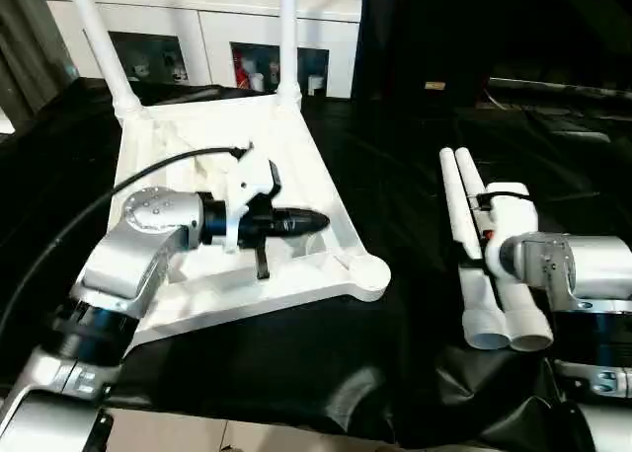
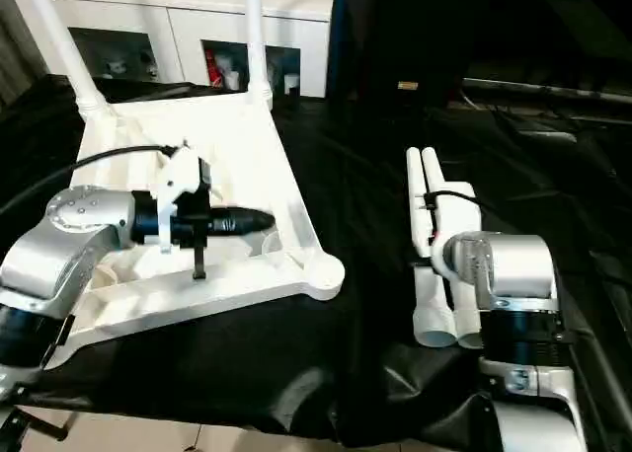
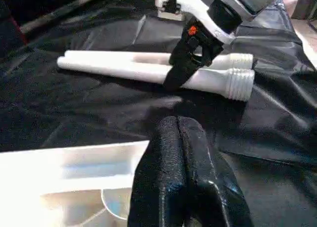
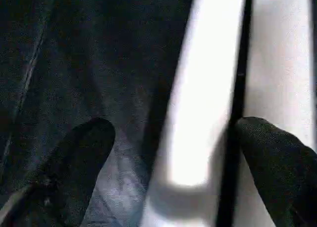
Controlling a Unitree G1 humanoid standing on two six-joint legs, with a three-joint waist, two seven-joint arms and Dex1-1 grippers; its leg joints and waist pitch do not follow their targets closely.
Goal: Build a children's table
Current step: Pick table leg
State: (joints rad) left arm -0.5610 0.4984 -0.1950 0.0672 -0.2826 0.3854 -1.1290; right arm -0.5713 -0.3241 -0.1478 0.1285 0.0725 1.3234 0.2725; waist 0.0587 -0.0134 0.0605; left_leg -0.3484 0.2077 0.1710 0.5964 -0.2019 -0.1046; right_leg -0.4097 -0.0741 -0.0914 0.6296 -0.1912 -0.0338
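The white tabletop point(image 1: 314, 172) lies upside down on black cloth, ribbed side up. Two white legs point(image 1: 99, 37) point(image 1: 287, 37) stand in its far corner sockets. Its near right socket point(image 1: 367, 271) holds nothing. My left gripper point(image 1: 318, 221) hovers over the tabletop's near right part, pointing right, its fingers point(image 3: 178, 157) pressed shut on nothing. Two more legs point(image 1: 459, 205) lie side by side on the cloth at the right. My right gripper point(image 4: 181, 157) is open and down over them, one leg point(image 4: 198, 113) between its fingers point(image 4: 84, 157) without touching them. The second leg point(image 4: 282, 63) lies just outside.
A white glass-doored cabinet point(image 1: 197, 37) stands behind the table. A black cable point(image 1: 148, 176) runs over the tabletop to my left wrist. The black cloth point(image 1: 395, 176) covers the stretch between tabletop and lying legs. The light floor point(image 1: 247, 437) shows past the cloth's front edge.
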